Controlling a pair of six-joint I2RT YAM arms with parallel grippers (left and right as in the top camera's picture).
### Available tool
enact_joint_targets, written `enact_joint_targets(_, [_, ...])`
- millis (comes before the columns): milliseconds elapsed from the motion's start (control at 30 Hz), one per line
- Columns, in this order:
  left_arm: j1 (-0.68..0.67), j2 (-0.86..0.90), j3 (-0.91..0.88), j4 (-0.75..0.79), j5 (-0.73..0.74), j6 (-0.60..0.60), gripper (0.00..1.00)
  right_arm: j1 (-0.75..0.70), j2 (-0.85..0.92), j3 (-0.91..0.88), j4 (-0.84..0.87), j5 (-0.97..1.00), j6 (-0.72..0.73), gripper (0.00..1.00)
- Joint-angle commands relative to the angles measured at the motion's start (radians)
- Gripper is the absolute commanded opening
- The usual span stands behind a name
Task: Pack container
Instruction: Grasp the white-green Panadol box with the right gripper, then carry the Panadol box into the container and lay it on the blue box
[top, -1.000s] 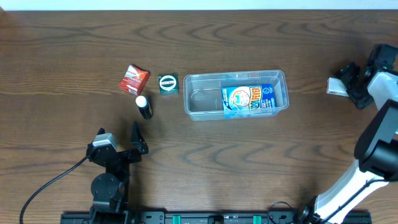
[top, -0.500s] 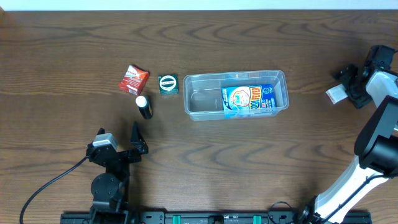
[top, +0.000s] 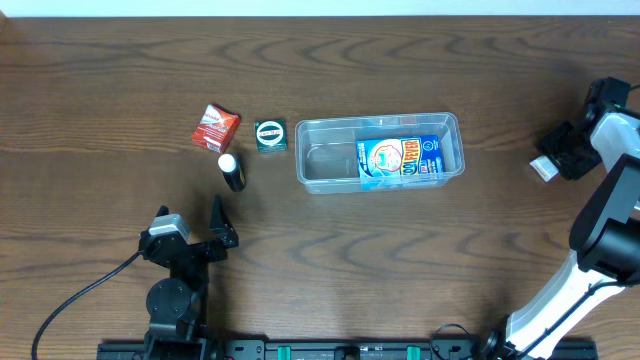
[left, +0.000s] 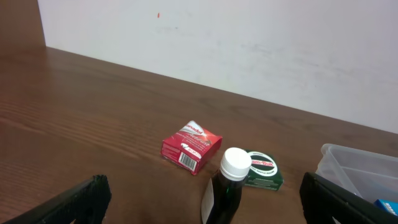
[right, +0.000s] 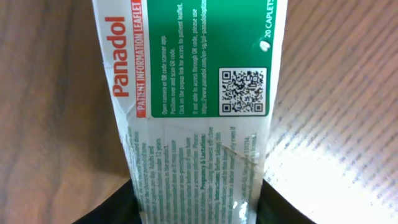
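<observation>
Right gripper rests at the worktop's right edge, clamped on a white-and-green Panadol carton. Left gripper sits near the front edge, fingers spread apart. The clear rectangular plastic container rests mid-worktop, with a blue packet inside.

1 container, 1 blue packet inside; left of it 1 red box, 1 green box, 1 bottle; right, 1 Panadol pack.

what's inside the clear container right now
One blue packet lies flat in the right half of the container; the left half is bare. Anything under the packet is hidden. The right gripper holds a Panadol pack outside it.
</observation>
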Motion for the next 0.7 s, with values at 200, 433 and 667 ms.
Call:
enact_joint_targets(200, [0.006, -0.005, -0.022, -0.035, -0.023, -0.002, 0.98, -0.038, 0.024, -0.007, -0.112, -0.081, -0.064, 0.45])
enact_joint_targets(433, [0.006, -0.005, -0.022, -0.035, -0.023, -0.002, 0.98, -0.033, -0.048, 0.084, -0.243, -0.155, -0.113, 0.41])
enact_joint_targets(667, [0.006, -0.005, -0.022, -0.035, -0.023, -0.002, 0.98, 0.003, -0.203, 0.132, -0.325, -0.216, -0.170, 0.38])
